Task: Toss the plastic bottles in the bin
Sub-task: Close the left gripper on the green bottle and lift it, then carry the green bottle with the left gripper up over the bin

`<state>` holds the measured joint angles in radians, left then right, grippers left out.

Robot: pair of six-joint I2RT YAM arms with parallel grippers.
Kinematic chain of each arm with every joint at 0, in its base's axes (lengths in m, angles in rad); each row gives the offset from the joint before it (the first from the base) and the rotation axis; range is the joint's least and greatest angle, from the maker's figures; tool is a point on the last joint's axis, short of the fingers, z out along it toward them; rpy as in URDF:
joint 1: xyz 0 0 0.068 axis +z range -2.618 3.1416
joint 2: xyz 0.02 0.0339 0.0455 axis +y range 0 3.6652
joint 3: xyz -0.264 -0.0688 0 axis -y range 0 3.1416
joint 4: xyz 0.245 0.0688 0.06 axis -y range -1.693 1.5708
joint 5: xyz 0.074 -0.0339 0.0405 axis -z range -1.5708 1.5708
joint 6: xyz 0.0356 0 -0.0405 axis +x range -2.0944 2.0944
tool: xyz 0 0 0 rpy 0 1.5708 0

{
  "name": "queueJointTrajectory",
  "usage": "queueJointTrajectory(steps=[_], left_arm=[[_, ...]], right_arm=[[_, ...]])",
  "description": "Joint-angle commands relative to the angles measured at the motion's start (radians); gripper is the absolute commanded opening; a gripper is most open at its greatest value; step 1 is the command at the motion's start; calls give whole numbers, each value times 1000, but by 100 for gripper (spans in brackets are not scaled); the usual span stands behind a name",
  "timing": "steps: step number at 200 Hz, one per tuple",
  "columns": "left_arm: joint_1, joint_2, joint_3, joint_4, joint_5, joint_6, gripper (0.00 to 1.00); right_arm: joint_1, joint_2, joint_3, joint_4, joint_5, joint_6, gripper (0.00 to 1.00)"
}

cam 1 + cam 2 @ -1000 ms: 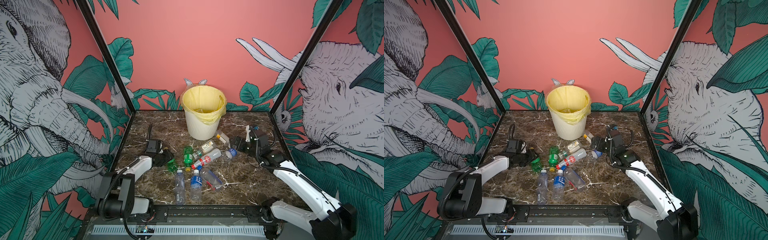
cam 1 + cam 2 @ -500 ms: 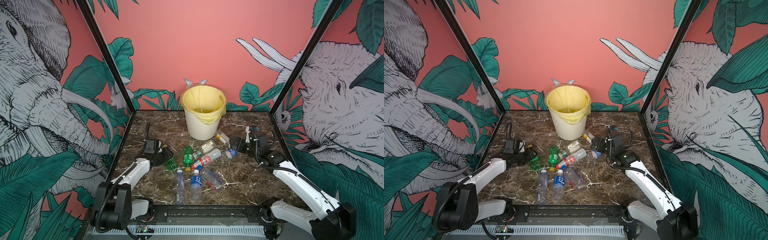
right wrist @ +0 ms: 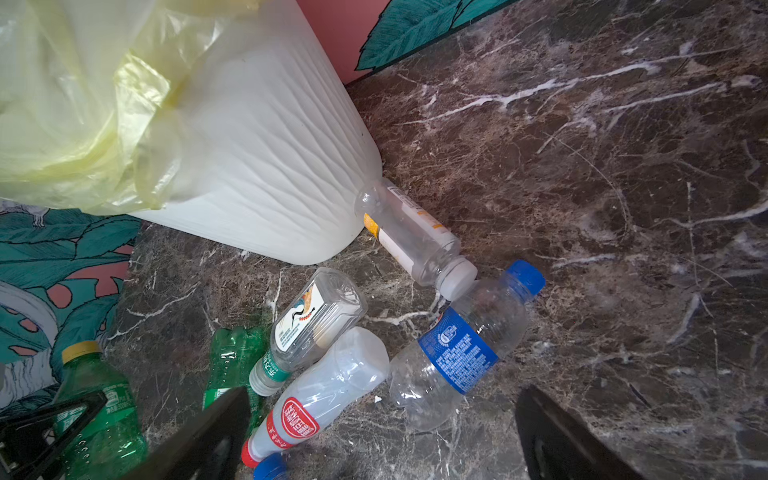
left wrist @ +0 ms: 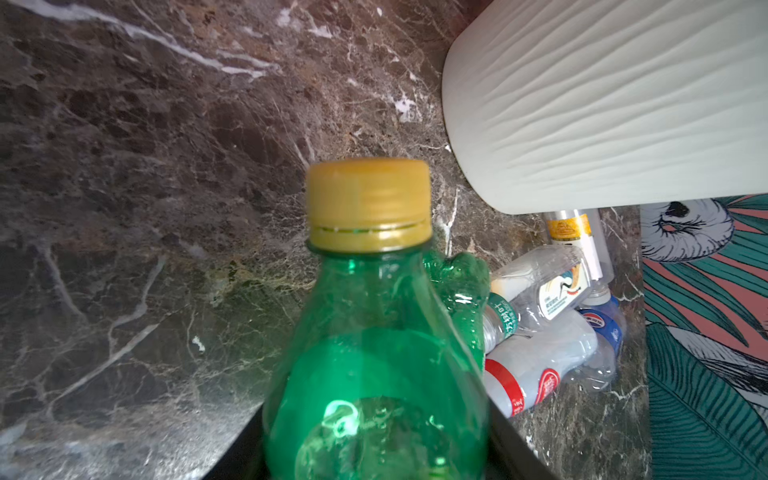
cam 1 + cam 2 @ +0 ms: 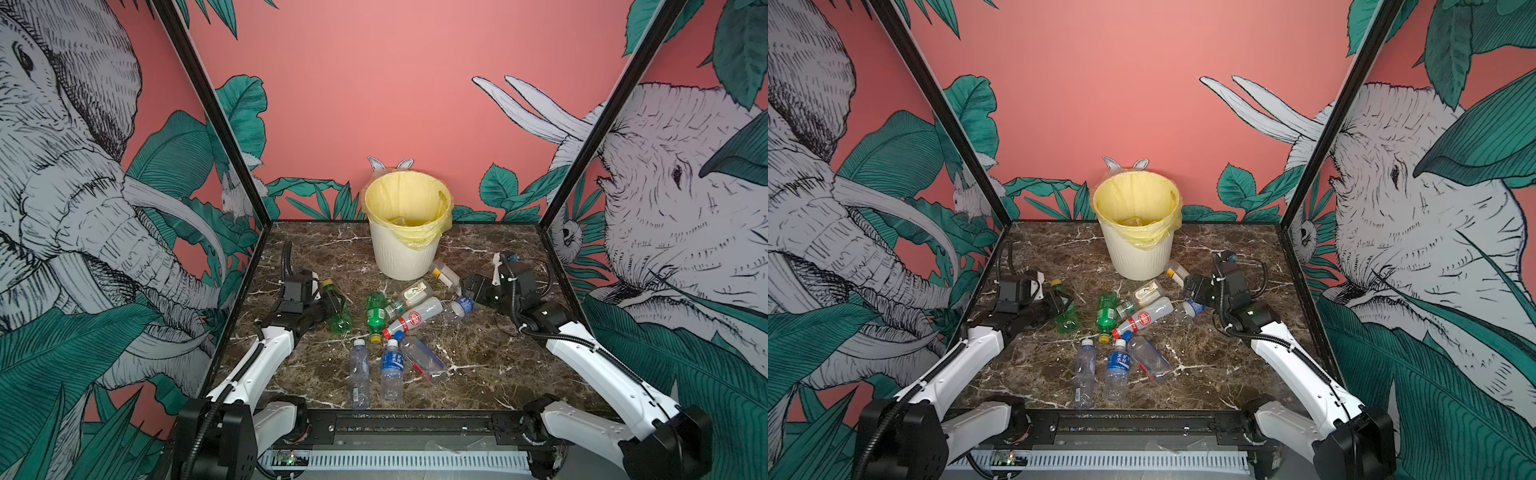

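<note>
**binwatcher:** Eight plastic bottles (image 5: 392, 365) were lying loose on the marble tabletop (image 5: 498, 365), mostly bunched around the middle of both top views. One with a yellow label (image 5: 444, 274) lay right against the foot of the bin (image 5: 401, 257), which stood centre back.

**yam_fan:** And the green bottle?

**binwatcher:** One green bottle (image 5: 337, 316), the yellow-capped one, was pinched around its body by the left gripper (image 5: 328, 304), left of the pile and well apart from the bin.

**yam_fan:** What about the right gripper?

**binwatcher:** The right gripper (image 5: 466, 287) had its fingers spread wide with nothing between them, just right of the blue-capped bottle (image 5: 457, 308).
</note>
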<state>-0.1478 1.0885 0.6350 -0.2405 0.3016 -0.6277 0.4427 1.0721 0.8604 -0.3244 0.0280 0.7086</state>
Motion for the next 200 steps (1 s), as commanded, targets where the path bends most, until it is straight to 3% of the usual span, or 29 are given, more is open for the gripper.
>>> queueJointTrajectory(steps=[1,115,200], left_arm=[[6,-46,24,34,26,11,54],[5,-123,67,95,121,47,54],[6,-136,150,110,174,-1,53]], right_arm=[[-6,-14,-18,12,-1,14,99],[-12,-3,-24,19,-9,20,99],[-15,9,-26,22,-19,22,99]])
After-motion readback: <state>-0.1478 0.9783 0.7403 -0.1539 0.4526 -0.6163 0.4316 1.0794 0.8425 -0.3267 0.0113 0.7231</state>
